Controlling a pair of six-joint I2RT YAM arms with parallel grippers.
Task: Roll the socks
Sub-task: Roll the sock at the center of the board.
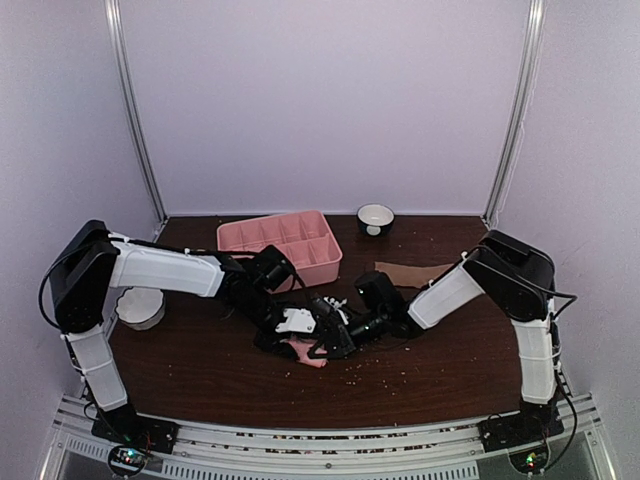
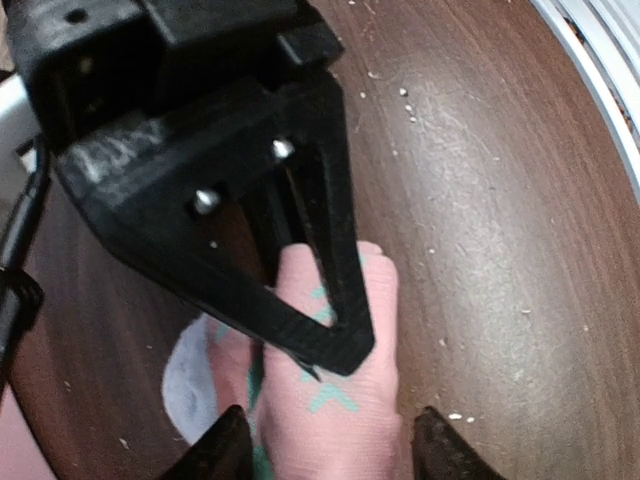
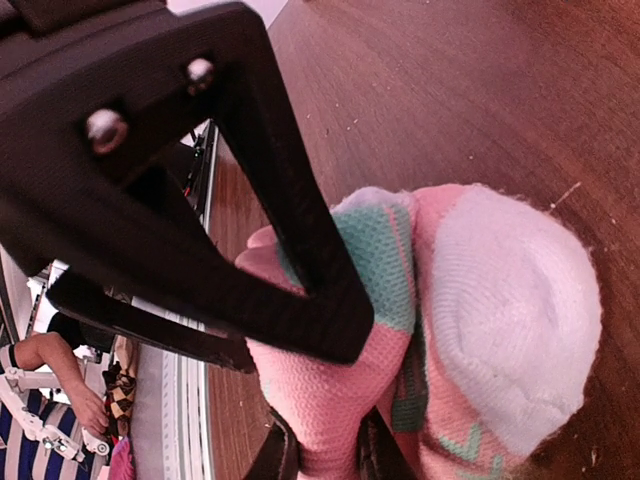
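the pink sock (image 3: pixel 480 330), with teal patches and a white toe, lies bunched on the desk (image 1: pixel 200 370) near its middle, a little toward the near edge, folded over on itself. the right tool (image 3: pixel 325 452) is closed on a fold of this sock, with pink fabric pinched in the narrow gap between its 2 fingers. the left tool (image 2: pixel 335 445) meets it from the 9 o'clock side, its jaws apart with the sock between them; whether they press the fabric i cannot tell. the 2 tools sit close together over the sock. the tan sock (image 1: pixel 410 272) lies flat on the desk between 1 and 2 o'clock from the pink one, well apart from it, behind the right arm. a pink tray (image 1: pixel 280 245) with compartments stands toward 12 o'clock, a small bowl (image 1: pixel 375 218) at 1 o'clock by the far edge, and a white bowl (image 1: pixel 140 307) between 9 and 10 o'clock beside the left arm. pale crumbs (image 1: pixel 395 372) dot the desk.
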